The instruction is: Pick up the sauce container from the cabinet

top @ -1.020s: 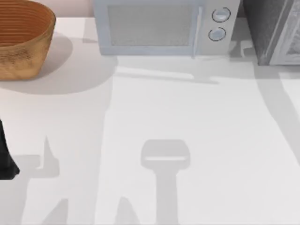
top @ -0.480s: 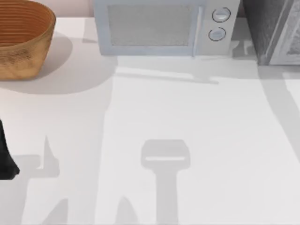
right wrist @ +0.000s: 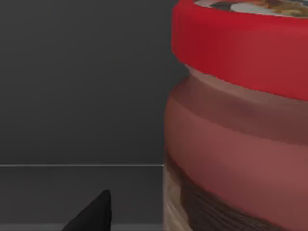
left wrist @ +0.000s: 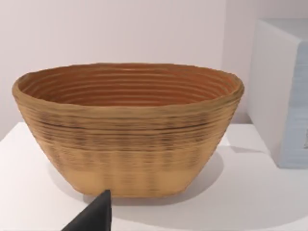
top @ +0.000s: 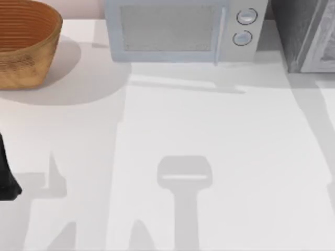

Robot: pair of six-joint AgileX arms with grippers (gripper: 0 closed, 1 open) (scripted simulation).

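Red-lidded sauce container (right wrist: 231, 125), label unreadable

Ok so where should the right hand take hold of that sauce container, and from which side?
Grip the sauce container on its rounded body just below the red lid, coming in level from the cabinet's open front. It stands upright, and the lid overhangs the narrower neck, which would probably stop a slip upward. The right wrist view already sits close beside it; the dark cabinet wall is behind, so a sideways approach looks cramped.

White table (top: 220, 136) w/ microwave (top: 178, 31), basket (top: 26, 42), pale wall behind.
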